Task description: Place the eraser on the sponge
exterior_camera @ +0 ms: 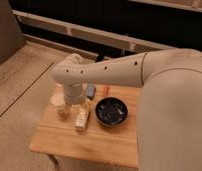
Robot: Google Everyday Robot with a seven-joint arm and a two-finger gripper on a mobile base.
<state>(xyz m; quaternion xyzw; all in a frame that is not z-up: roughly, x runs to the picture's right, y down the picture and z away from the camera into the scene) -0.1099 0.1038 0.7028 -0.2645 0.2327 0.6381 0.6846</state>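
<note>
**Claw Position and Workspace Layout**

1. Claw. The claw [63,111] points down over the left part of the tabletop [94,144], well above the surface. Its jaws stand wide. Nothing can be seen held between them.

2. Arm. The wrist [71,91] rises straight up from the claw. The pale arm [111,70] reaches in from the right edge of the view and crosses above the rear of the tabletop.

3. Bottle. A white bottle [82,119] sits just right of the claw; whether it stands or lies cannot be told.

4. Sponge. The sponge [90,91] lies flat at the rear of the tabletop, just right of the wrist and behind the bottle. Its top face is bare. It is apart from the claw.

5. Eraser. The eraser cannot be made out in this view.

6. Bowl. A black bowl [111,111] stands upright right of the bottle and in front of the sponge.

7. Red item. A small red item [105,90] lies near the rear edge, right of the sponge and behind the bowl.

8. Surroundings. The tabletop is a small wooden one, standing on a carpeted floor [19,85].
</note>
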